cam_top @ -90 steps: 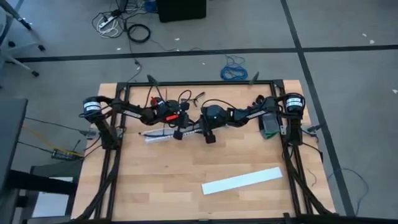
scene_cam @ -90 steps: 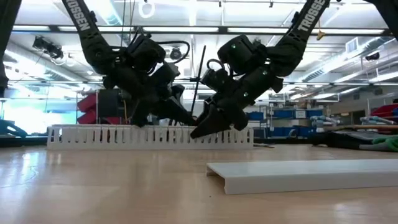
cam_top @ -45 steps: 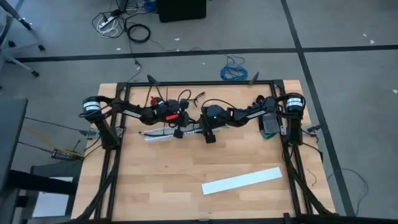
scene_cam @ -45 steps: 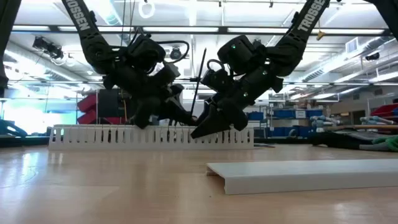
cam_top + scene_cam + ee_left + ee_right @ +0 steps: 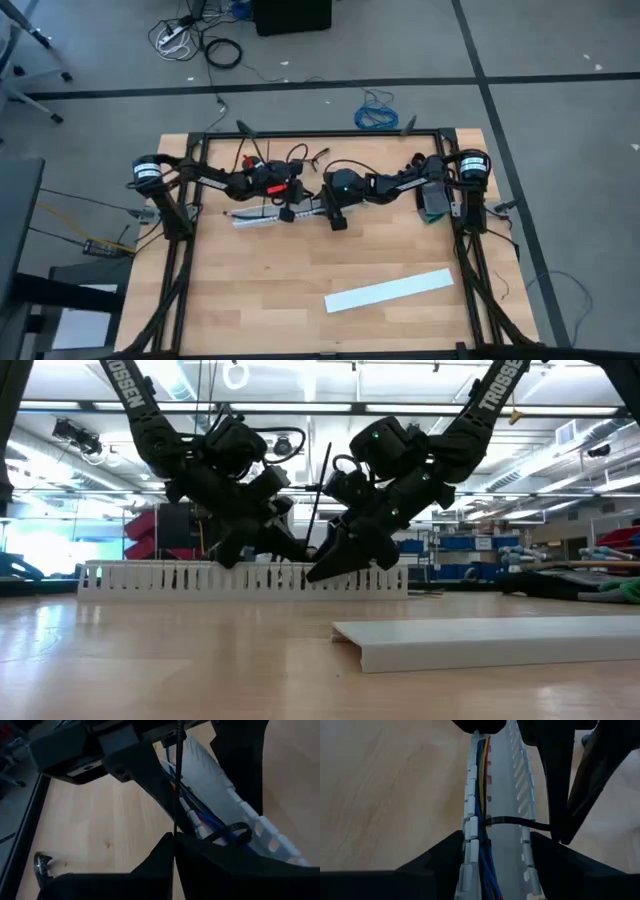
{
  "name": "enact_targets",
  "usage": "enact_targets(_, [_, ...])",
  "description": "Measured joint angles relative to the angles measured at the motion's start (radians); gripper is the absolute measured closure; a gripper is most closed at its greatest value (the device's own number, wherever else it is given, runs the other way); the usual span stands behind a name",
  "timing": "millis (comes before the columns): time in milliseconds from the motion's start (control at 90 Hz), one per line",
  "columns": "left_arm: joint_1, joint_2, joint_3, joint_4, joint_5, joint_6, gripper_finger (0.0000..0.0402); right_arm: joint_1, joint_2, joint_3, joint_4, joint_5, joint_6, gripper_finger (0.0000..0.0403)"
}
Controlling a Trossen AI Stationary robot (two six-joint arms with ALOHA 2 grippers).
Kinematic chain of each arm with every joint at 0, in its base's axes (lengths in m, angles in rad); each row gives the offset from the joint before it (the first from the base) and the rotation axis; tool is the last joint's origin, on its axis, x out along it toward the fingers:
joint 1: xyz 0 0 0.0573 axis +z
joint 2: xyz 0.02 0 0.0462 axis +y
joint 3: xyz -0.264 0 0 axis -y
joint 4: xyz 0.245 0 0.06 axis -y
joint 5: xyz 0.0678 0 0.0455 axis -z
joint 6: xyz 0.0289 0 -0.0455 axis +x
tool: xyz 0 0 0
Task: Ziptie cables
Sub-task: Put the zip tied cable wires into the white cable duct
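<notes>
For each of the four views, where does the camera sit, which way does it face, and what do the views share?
High view: overhead, straight down on the table; both arms meet over the slotted strip.
Low view: table height, facing the room; left gripper and right gripper hang before the strip.
Left wrist view: past its own fingers at cables and zip tie.
Right wrist view: along the strip, between its own fingers.
Shared: the strip appears in all four.

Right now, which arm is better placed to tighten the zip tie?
Probably left: the left gripper looks shut on the zip tie tail looped round the cables; the right gripper, fingers open, only straddles the strip.
</notes>
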Motion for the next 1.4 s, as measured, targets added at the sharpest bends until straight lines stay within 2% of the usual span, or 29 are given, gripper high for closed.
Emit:
enact_targets(367, [-0.005, 0.002, -0.019, 0.066, -0.009, 0.02, 0.0401, 0.0, -0.001, 0.0, 0.001, 0.015, 0.0, 0.0188])
enact_targets(544, [-0.005, 0.003, -0.113, 0.29, -0.033, -0.037, 0.0401, 0.0, -0.001, 0.0, 0.003, 0.018, 0.0, 0.0188])
enact_targets(656, [-0.006, 0.003, -0.152, 0.371, -0.046, -0.055, 0.0401, 0.0, -0.001, 0.0, 0.007, 0.018, -0.002, 0.0188])
enact_targets(911, [-0.005, 0.038, -0.163, 0.438, -0.027, -0.072, 0.0401, 0.005, -0.001, -0.002, 0.032, 0.021, -0.002, 0.0188])
enact_targets(1400, [-0.006, 0.066, -0.158, 0.432, 0.004, -0.057, 0.0401, 0.032, -0.007, -0.002, 0.033, 0.022, 0.035, 0.0188])
